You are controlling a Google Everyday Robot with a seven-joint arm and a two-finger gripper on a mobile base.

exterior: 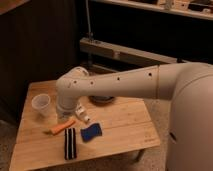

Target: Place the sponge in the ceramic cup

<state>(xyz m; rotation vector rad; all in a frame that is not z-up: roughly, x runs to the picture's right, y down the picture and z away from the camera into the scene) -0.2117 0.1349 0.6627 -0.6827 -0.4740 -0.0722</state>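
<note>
Your hand hangs at 11 o'clock of the sponge, with the ceramic cup at the hand's 9 o'clock. You cannot tell if it is open.

The arm stretches left and bends down at its wrist; the gripper hangs just beneath.

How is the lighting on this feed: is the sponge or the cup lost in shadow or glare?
Camera view: dark background, but the wooden table is evenly lit. The sponge and the ceramic cup both stand out, no glare. The gripper, well above the table between them, is partly masked by the arm; the dark bowl behind it reads poorly.
</note>
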